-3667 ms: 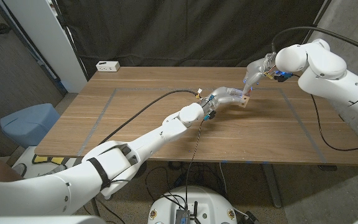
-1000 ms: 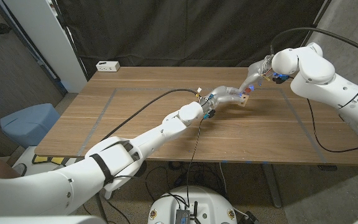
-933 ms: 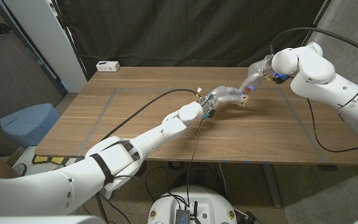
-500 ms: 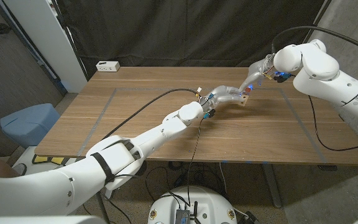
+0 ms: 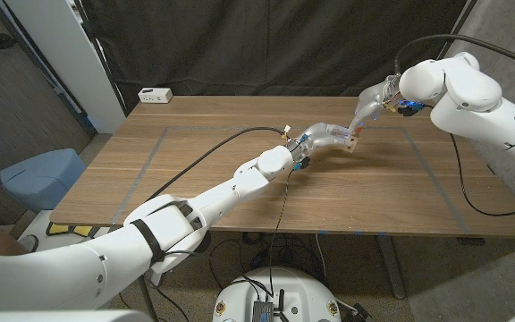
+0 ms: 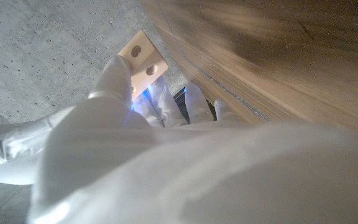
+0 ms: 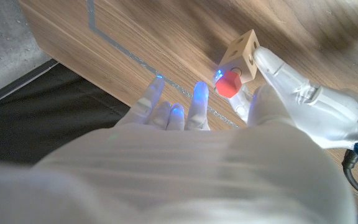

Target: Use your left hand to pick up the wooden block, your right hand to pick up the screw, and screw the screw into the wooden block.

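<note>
In the head view my left hand [image 5: 327, 138] reaches out over the far middle of the table and holds the small wooden block [image 5: 353, 143] off the surface. My right hand [image 5: 366, 111] comes down onto the block from behind. The right wrist view shows the block [image 7: 243, 54] gripped by the left hand's fingers [image 7: 289, 81], with the red-headed screw [image 7: 230, 84] seated against one face. The right hand's fingertips [image 7: 197, 94] are spread just short of that red head. In the left wrist view the block [image 6: 143, 58] shows two holes above my finger [image 6: 113, 76].
A white power strip [image 5: 155, 94] lies at the table's far left corner. Grey tape lines [image 5: 147, 159] mark a rectangle on the wooden table [image 5: 204, 179]. A black cable [image 5: 213, 152] runs along my left arm. A blue bin [image 5: 41, 175] stands left of the table.
My right arm's upper part has swung up and to the right while its fingertips stay at the block. The left hand and the block have held still.
</note>
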Motion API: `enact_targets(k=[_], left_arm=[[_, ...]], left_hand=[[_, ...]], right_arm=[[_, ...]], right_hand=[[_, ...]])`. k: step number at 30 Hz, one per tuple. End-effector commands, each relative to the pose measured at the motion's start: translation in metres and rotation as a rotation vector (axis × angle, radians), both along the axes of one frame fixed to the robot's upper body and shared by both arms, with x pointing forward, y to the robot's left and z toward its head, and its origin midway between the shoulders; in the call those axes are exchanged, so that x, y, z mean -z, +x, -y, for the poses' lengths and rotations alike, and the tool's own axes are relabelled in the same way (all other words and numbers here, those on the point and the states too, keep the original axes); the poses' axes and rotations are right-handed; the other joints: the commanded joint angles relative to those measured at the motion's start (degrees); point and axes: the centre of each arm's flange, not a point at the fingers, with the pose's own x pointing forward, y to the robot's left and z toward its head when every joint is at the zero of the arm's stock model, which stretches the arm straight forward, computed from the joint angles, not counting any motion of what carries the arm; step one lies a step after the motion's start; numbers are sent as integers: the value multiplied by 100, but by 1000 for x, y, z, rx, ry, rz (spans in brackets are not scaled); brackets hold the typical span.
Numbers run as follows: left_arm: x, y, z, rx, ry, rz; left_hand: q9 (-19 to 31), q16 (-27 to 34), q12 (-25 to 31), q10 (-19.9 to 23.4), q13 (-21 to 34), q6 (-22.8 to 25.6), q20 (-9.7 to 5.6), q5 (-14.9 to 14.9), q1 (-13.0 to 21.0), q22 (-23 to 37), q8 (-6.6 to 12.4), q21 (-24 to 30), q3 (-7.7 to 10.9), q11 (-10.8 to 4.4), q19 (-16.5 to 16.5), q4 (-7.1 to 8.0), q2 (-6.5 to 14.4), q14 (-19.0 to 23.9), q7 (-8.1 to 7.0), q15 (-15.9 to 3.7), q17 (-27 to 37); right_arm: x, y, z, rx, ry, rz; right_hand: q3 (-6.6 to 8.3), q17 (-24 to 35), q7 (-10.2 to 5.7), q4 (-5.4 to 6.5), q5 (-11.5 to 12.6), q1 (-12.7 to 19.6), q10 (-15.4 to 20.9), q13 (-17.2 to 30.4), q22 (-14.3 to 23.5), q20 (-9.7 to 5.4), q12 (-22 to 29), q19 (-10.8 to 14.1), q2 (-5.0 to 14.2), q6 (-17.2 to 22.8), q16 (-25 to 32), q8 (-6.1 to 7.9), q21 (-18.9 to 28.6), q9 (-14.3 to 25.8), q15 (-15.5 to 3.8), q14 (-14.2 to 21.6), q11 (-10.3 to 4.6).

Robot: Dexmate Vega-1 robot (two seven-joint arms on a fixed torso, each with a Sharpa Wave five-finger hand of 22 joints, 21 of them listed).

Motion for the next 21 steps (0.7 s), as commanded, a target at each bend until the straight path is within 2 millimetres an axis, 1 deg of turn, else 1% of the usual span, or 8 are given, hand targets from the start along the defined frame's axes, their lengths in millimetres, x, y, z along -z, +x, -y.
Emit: enact_targets(k=[1,4,7,9,11,13,20,21], left_arm=[[1,0,0,-4,0,3],[1,0,0,-3,2,2],[1,0,0,-3,4,0],[1,0,0,-1,5,1],[1,0,0,-2,5,1],[1,0,0,-2,5,1],[2,0,0,-2,6,0],[2,0,0,-2,6,-1]], left_hand=[[6,-10,41,50,529,482,14,37,-86,9,36,-11,84,-13,-18,59,138,61,119,-277,17],[5,-9,46,61,530,486,16,36,-90,9,37,-12,82,-13,-19,61,135,64,111,-281,17],[5,-10,44,55,531,484,19,38,-81,9,35,-12,85,-13,-20,57,141,59,120,-266,18],[5,-9,44,54,531,489,21,38,-74,9,36,-12,87,-13,-21,52,140,60,121,-268,18],[5,-9,45,55,532,489,17,38,-77,9,36,-11,85,-13,-19,54,141,58,119,-275,19],[5,-8,45,57,531,492,19,37,-80,9,36,-11,84,-14,-19,55,138,61,121,-270,18],[5,-6,44,54,532,498,20,36,-90,9,37,-11,79,-14,-20,61,138,63,119,-274,21],[5,-6,44,54,533,501,18,36,-88,9,38,-11,79,-14,-20,59,136,64,124,-276,20]], right_arm=[[-4,-2,2,-3,-29,1],[-4,-2,3,0,-33,0],[-4,-2,3,5,-38,0],[-4,-2,4,5,-40,2],[-4,-3,4,9,-43,5],[-4,-3,5,9,-43,7],[-3,-2,5,5,-66,16],[-3,-2,5,3,-70,19]], right_hand=[[57,13,-161,-59,47,209,-43,32,20,56,3,-14,-6,-38,22,-56,30,31,-35,-72,-184],[102,11,-314,-83,54,379,-124,31,19,59,-2,-18,-47,-49,29,-76,33,35,-80,-101,-347],[120,10,-411,-86,57,467,-178,32,19,57,-5,-41,-79,-81,28,-98,28,40,-112,-129,-417],[134,10,-455,-90,63,521,-188,32,19,64,-1,-49,-93,-75,25,-99,27,42,-135,-152,-449],[150,11,-489,-91,70,592,-218,32,19,67,0,-49,-122,-68,31,-100,31,45,-148,-158,-553],[163,12,-516,-91,76,636,-232,32,19,69,1,-52,-128,-65,34,-100,31,48,-167,-162,-611],[212,15,-648,-99,98,792,-254,33,20,54,8,-59,-144,-31,42,-89,33,55,-200,-178,-698],[227,15,-683,-103,106,853,-272,33,20,50,7,-60,-157,-27,45,-87,34,58,-208,-179,-771]])
